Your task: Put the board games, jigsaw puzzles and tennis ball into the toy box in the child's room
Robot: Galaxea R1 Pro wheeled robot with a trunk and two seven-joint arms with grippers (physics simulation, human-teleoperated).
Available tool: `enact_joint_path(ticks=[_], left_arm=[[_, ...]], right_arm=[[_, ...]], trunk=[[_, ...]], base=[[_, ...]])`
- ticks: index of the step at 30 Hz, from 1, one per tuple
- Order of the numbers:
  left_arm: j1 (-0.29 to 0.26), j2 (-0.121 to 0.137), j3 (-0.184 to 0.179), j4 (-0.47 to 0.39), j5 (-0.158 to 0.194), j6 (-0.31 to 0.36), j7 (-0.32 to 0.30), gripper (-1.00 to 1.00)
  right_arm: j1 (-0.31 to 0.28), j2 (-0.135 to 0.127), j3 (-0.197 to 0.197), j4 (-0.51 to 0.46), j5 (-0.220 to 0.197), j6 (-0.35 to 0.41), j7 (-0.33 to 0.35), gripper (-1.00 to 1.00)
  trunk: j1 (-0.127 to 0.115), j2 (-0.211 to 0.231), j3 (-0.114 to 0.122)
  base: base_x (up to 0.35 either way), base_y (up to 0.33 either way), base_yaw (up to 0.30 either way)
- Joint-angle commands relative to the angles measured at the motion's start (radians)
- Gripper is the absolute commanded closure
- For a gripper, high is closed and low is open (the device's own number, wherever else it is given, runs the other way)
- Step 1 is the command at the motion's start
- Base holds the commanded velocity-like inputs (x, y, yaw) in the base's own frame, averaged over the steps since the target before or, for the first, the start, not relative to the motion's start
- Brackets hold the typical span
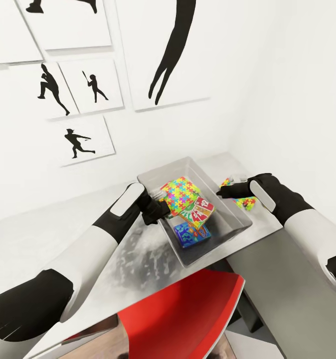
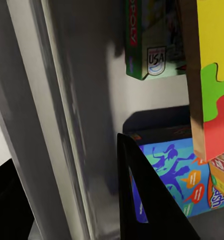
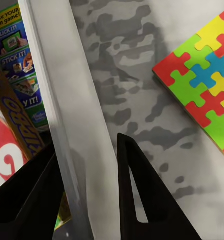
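The light grey toy box stands on the table against the wall. Inside it lie a jigsaw puzzle, tilted against a red-and-green board game, and a blue board game. A second jigsaw puzzle lies flat on the table just outside the box's right wall. My left gripper straddles the left rim, open, with one finger inside the box. My right gripper is open astride the right rim.
A red chair stands close under the table's front edge. White walls with black sports silhouette pictures close the table in behind and on the right. Bare tabletop stretches left of the box.
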State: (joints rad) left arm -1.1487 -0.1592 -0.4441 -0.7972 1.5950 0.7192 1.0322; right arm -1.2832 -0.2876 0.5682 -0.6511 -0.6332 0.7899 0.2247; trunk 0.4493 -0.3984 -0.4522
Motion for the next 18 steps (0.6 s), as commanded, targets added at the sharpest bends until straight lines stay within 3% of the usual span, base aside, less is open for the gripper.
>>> enact_joint_path(ticks=[1,13,18], left_arm=[[0.000,0.000,-0.002,0.001,0.003,0.010,0.009,1.00],[0.001,0.000,-0.003,0.000,0.004,0.009,0.009,1.00],[0.001,0.000,-0.003,-0.001,0.003,0.009,0.009,1.00]], right_arm=[[-0.002,-0.002,0.001,-0.001,0.001,0.002,0.007,1.00],[-0.001,-0.004,0.002,-0.012,0.001,0.002,0.005,1.00],[-0.001,-0.004,0.003,-0.013,0.001,0.001,0.005,1.00]], trunk=[[0.001,-0.002,-0.002],[0.001,-0.002,-0.002],[0.001,-0.002,-0.002]], base=[[0.000,0.000,0.000],[-0.004,0.000,0.000],[-0.153,0.000,0.000]])
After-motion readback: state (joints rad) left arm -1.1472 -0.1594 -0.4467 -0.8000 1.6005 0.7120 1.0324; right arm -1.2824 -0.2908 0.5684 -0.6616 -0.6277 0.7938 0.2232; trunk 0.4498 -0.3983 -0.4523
